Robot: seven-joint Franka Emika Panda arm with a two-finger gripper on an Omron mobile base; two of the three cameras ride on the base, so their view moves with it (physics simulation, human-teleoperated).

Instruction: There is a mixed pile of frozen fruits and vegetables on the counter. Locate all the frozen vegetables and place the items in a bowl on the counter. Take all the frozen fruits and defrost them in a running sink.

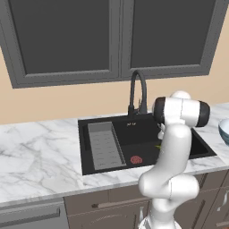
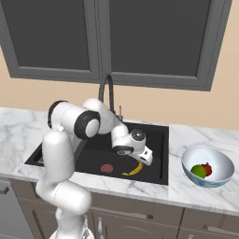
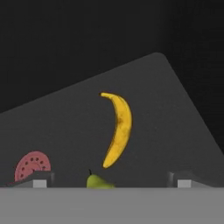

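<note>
My gripper (image 2: 147, 158) hangs open high above the floor of the black sink (image 2: 93, 158), near its right wall. The hand view puts the open gripper (image 3: 112, 181) over the yellow banana (image 3: 118, 129), which lies flat on the sink floor (image 3: 166, 113), free of the fingers. On the sink floor, well below the fingertips (image 3: 40, 180), lies a yellow-green stemmed pear (image 3: 98, 181), partly cut off at the bottom. The right base view shows the banana (image 2: 134, 170) beside the reddish drain (image 2: 107, 168). The pale bowl (image 2: 222, 164) on the counter (image 2: 196, 135) holds a bright green ball (image 2: 198, 171) and a red round piece (image 2: 207, 168).
The black arched faucet (image 1: 136, 89) stands behind the sink (image 1: 134, 138), and a grey ribbed tray (image 1: 105, 145) fills its left part. The drain (image 3: 33, 165) lies left of the fingers. Dark wall cabinets hang above. The bowl's edge (image 1: 225, 129) shows at the far right.
</note>
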